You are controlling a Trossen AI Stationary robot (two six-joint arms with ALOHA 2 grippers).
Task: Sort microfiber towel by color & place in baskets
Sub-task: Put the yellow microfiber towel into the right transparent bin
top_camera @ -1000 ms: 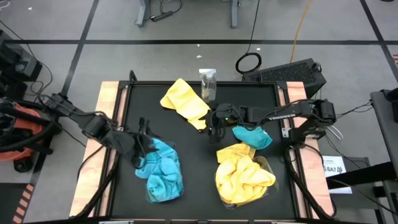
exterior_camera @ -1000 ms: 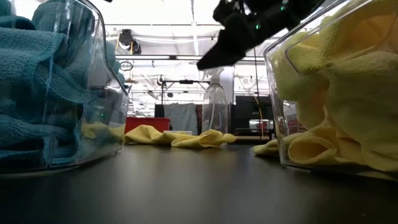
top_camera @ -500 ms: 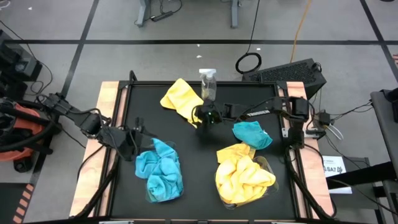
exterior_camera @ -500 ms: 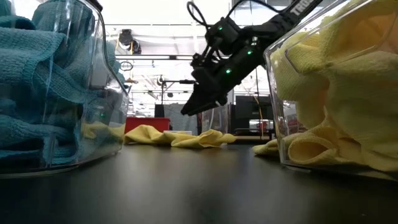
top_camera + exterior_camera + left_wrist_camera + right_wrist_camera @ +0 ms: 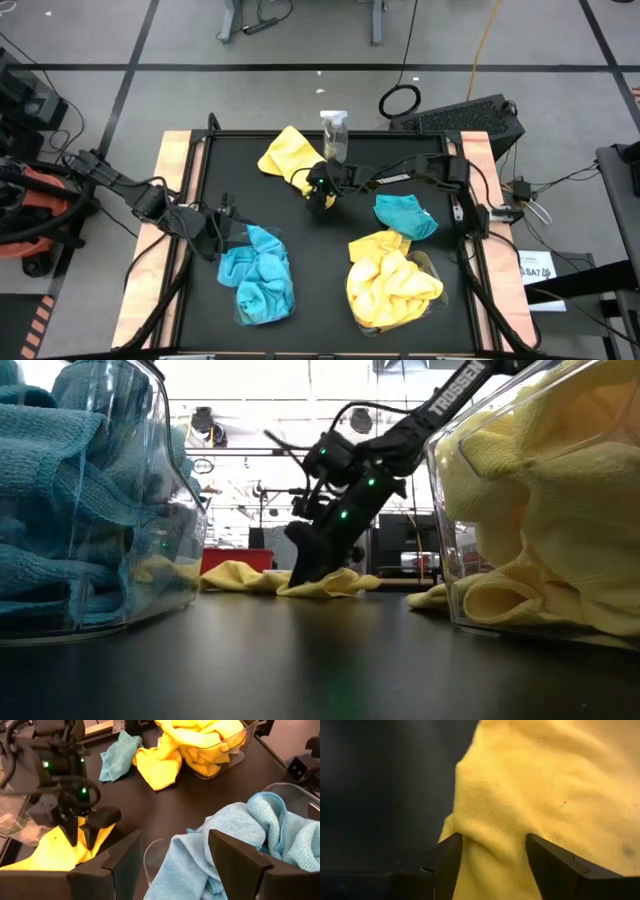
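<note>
2 baskets (image 5: 262,312), 1 spray bottle (image 5: 334,135), 2 loose yellow towels (image 5: 290,160), 1 loose blue towel (image 5: 405,215)

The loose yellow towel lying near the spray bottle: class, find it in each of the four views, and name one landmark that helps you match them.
High view: yellow towel at the table's far middle, right hand at its near end.
Low view: flat yellow heap mid-picture, under the hand.
Left wrist view: lower left, beneath the other arm's hand.
Right wrist view: fills most of the picture.
Shared landmark: the right hand, open over the towel.
</note>
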